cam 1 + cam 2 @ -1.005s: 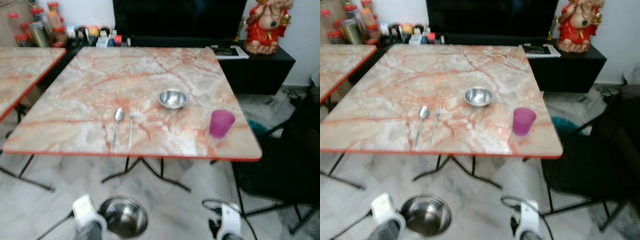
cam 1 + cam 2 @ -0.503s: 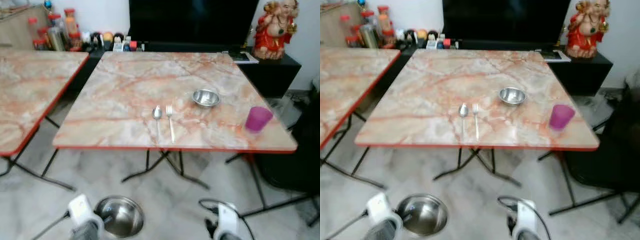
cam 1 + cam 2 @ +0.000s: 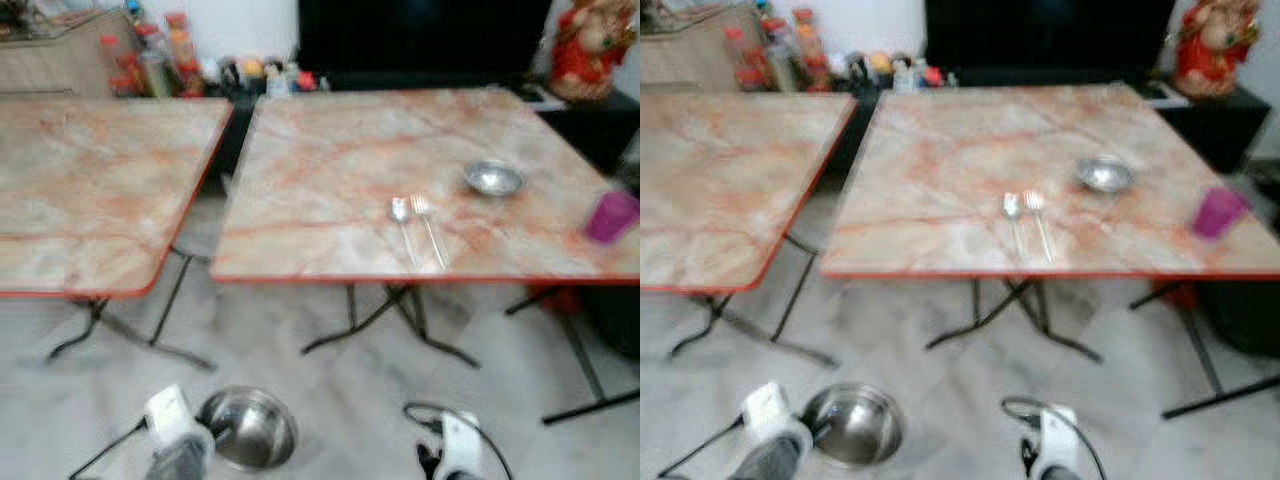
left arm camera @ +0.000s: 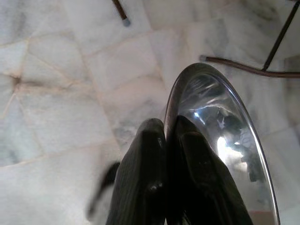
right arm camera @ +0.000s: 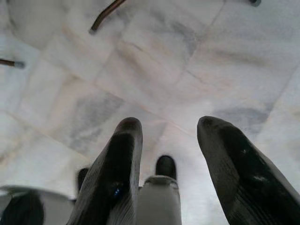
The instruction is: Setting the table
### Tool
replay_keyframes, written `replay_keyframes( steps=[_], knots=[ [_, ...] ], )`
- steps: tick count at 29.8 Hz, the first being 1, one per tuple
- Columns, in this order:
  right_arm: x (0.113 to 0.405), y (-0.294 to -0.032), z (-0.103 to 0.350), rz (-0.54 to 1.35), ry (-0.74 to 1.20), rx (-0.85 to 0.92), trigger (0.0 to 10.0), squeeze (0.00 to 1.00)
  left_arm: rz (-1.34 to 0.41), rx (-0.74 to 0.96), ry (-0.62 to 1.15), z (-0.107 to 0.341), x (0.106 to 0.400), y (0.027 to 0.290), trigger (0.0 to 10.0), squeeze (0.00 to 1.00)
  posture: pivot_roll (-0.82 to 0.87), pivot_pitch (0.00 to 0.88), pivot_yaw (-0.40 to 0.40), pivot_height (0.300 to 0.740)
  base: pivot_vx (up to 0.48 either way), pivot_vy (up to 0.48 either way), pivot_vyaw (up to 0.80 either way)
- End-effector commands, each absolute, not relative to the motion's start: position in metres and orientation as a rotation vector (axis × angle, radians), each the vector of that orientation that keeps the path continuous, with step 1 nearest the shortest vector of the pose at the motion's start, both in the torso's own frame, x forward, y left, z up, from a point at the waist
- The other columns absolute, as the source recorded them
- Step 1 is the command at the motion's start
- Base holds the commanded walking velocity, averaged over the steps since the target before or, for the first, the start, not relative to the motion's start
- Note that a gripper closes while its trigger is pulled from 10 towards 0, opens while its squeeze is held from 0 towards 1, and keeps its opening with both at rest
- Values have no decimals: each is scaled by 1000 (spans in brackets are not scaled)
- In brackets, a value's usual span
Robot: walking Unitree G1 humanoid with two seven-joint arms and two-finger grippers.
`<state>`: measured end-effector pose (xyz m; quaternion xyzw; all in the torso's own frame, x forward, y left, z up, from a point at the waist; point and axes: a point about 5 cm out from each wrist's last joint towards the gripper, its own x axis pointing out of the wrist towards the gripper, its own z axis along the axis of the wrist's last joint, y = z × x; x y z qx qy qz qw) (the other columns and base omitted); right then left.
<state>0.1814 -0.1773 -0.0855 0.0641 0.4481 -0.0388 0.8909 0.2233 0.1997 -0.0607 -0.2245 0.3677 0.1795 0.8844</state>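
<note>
The robot stands back from the table (image 3: 330, 190), carrying a large steel bowl (image 3: 248, 428) low at its left side; the step in hand looks like bringing this bowl to the second table, on the left, with the walk to the table not yet finished. The left gripper (image 4: 164, 140) is pinched tight on the bowl's rim, one finger inside the bowl and one outside. The right gripper (image 5: 166, 140) hangs over the bare marble floor (image 5: 197, 51) with its fingers spread well apart and nothing between them.

On the table, a spoon (image 3: 401, 212) and a fork (image 3: 428, 225) lie side by side near the front edge; a small steel bowl (image 3: 493, 179) sits just beyond them to the right; a purple cup (image 3: 611, 217) stands at the far right, near the front edge. A second table (image 3: 90, 190) stands to the left, apart from the first.

The next move probably calls for closing in on the second table, then lifting the bowl above its edge and setting it down there.

The head views are blurred; jars and bottles (image 3: 150, 55) crowd the far left and a red figurine (image 3: 590, 45) stands far right, but no label or writing can be read.
</note>
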Motion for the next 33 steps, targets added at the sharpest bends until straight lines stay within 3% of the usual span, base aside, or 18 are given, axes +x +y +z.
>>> replay_keyframes(
  steps=[1, 33],
  knots=[
    [187, -172, -83, -67, 912, 139, 10000, 0, 377, -457, 746, -57, 228, 206, 10000, 0, -20, 0, -22, 740, 0, 480, 0],
    [194, -171, -80, -75, 891, 155, 10000, 0, 402, -466, 708, -49, 238, 213, 10000, 0, 13, 0, -25, 740, 0, 480, 0]
  ],
)
